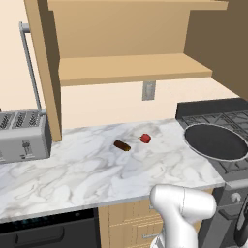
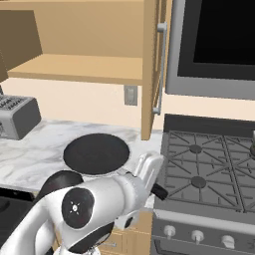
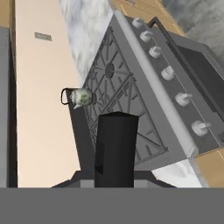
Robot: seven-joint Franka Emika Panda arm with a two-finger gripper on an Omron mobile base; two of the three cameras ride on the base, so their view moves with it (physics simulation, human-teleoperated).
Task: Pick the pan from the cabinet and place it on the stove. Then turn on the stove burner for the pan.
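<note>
The pan is held up just left of the stove, mostly over the marble surface (its handle goes under the arm). The tool holds the black handle. The cabinet is open at 12 o'clock.

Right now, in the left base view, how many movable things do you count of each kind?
pan: 1
toaster: 1
small pieces on the counter: 2, the red piece and the brown piece
Total: 4
</note>
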